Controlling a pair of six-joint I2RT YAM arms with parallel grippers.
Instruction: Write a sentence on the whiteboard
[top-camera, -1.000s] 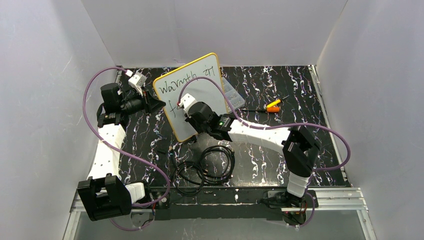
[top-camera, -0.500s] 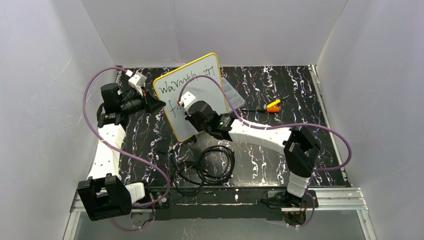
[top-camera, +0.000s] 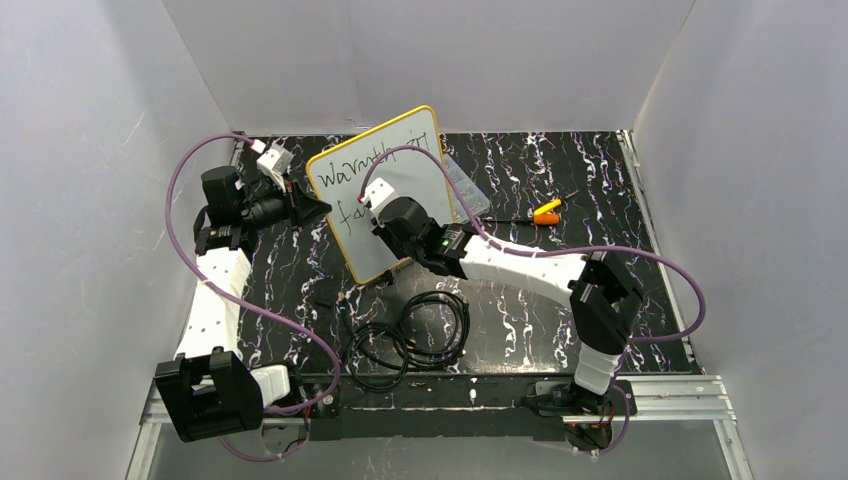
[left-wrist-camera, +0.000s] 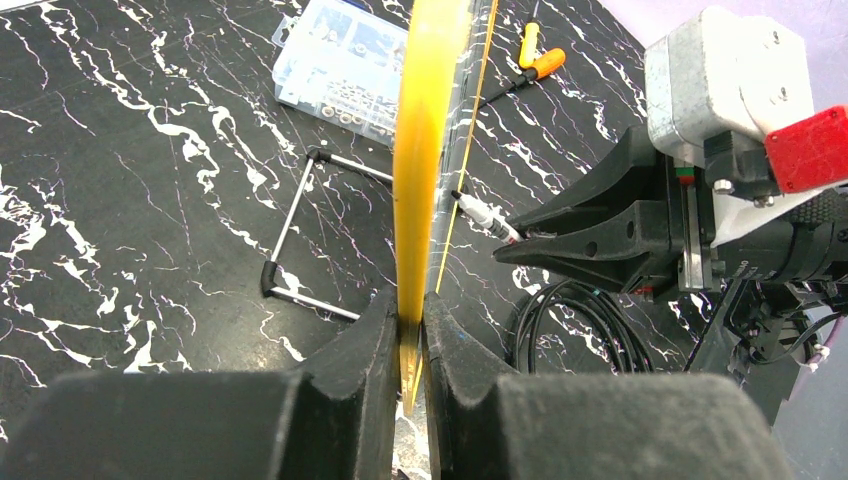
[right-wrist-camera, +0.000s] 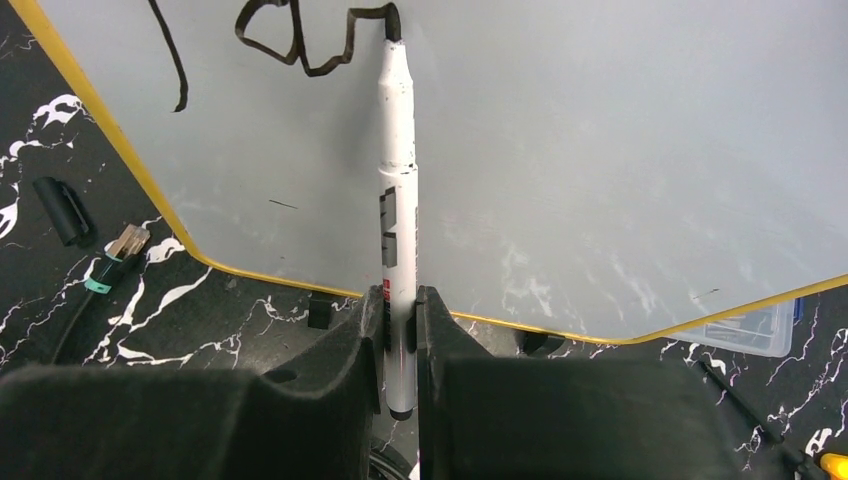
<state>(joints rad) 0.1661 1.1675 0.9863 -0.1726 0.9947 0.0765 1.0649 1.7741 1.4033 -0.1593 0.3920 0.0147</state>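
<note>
Gripping the marker (right-wrist-camera: 397, 200), your right gripper (right-wrist-camera: 400, 300) points its long axis straight ahead, tip touching the whiteboard (right-wrist-camera: 620, 150); your left gripper (left-wrist-camera: 409, 315) clamps the board's yellow edge.

A black table (top-camera: 560, 180) veined with white carries everything; the whiteboard (top-camera: 425, 172) stands tilted on it toward the far left; just behind the whiteboard's right edge lies a clear compartment box (top-camera: 463, 185); farther right of the whiteboard, an orange-and-yellow screwdriver (top-camera: 546, 211); in front of the whiteboard, coiled black cables (top-camera: 435, 325); behind it, a thin metal bracket (left-wrist-camera: 290, 215).
</note>
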